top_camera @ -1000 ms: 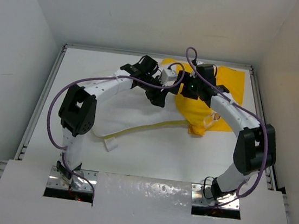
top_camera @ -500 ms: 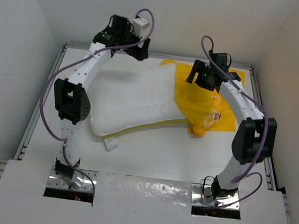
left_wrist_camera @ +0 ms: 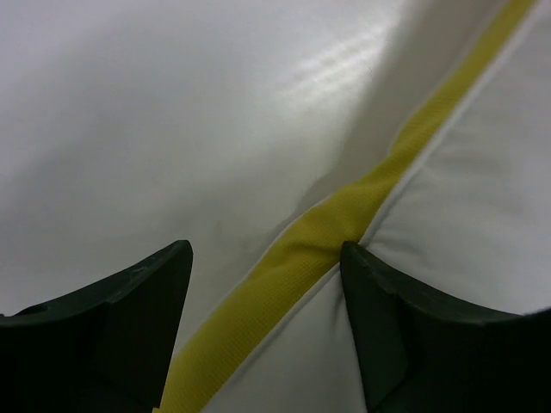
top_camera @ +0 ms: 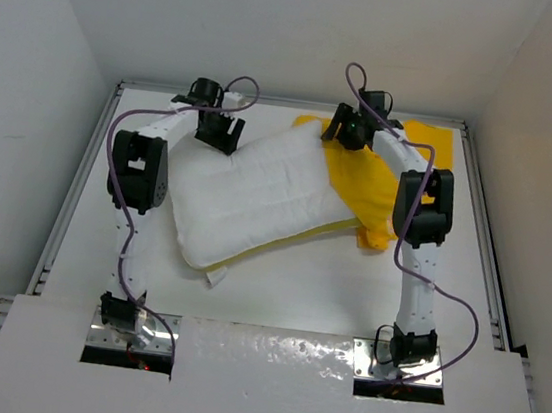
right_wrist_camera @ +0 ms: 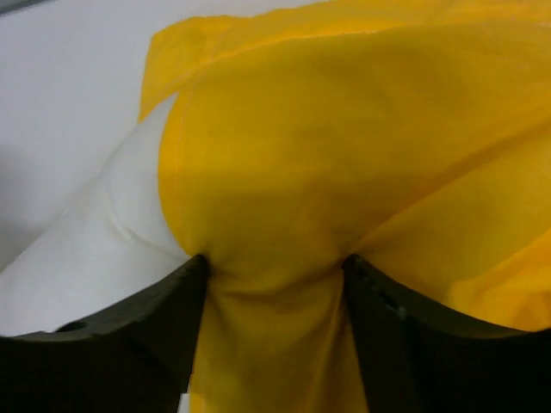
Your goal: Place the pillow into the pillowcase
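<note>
The pillow [top_camera: 258, 189] lies slantwise across the middle of the table, white and plump, with a yellow strip [left_wrist_camera: 327, 228] along its edge. Its far right end sits in the mouth of the yellow pillowcase [top_camera: 360, 182], which is bunched toward the back right. My left gripper [top_camera: 216, 137] is at the pillow's far edge. Its jaws stand open astride the strip, and only the right finger [left_wrist_camera: 405, 327] touches the pillow [left_wrist_camera: 465, 198]. My right gripper [right_wrist_camera: 274, 262] presses on a fold of pillowcase [right_wrist_camera: 344, 129] over the pillow's corner [right_wrist_camera: 95, 258], with both fingers dug into the cloth.
The white table [top_camera: 275, 297] is boxed in by walls at the back and on both sides, with raised rails along its edges. A small white tag [top_camera: 212, 277] sticks out of the pillow's near corner. Purple cables loop above both arms.
The left gripper left the middle of the pillow. The left one swung to the back wall and came down on the far edge. The right one moved to the far right corner, and the pillow turned.
</note>
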